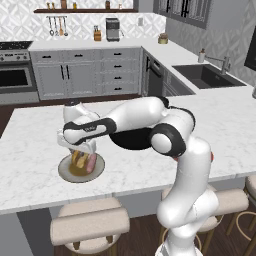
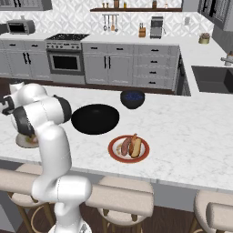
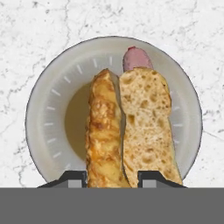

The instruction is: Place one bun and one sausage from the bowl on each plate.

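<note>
Golden bun (image 3: 105,131), seemingly between hand (image 3: 111,177) fingers

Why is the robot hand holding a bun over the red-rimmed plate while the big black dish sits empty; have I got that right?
Nearly. The gripper holds the bun over the grey-rimmed plate, as the hand view shows. The red-rimmed plate lies apart on the counter, already bearing food, in the right base view. The black dish is indeed empty.
</note>
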Controlling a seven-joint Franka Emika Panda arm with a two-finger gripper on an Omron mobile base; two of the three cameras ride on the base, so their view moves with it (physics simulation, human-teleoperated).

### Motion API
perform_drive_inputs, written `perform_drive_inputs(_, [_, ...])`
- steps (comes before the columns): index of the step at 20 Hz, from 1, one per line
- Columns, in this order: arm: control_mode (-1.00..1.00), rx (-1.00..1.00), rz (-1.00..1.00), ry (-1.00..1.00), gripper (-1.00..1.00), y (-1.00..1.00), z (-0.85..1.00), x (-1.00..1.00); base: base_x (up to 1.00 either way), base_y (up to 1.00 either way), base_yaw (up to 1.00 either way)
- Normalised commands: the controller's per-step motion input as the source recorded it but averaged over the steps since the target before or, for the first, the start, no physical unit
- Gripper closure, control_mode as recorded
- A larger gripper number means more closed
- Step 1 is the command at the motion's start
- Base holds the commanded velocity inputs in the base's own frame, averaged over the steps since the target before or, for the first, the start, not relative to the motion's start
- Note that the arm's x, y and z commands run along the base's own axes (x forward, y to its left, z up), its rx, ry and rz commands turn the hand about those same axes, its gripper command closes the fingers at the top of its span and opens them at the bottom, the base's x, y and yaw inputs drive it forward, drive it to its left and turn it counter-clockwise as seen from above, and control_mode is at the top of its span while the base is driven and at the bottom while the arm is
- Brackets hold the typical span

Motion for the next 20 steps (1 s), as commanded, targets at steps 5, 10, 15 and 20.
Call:
perform_drive_inputs(5, [-1.0, 0.0, 0.01, 0.0, 1.0, 0.0, -0.44, 0.04, 0.0, 0.0, 0.0])
perform_drive_inputs(10, [-1.0, 0.0, 0.0, 0.0, -1.0, 0.0, -0.14, 0.0, 0.0, 0.0, 0.0])
perform_drive_inputs(15, [-1.0, 0.0, 0.0, 0.0, -1.0, 0.0, 0.0, 0.0, 0.0, 0.0, 0.0])
perform_drive_inputs(20, [-1.0, 0.0, 0.0, 0.0, -1.0, -0.07, 0.03, 0.01, 0.0, 0.0, 0.0])
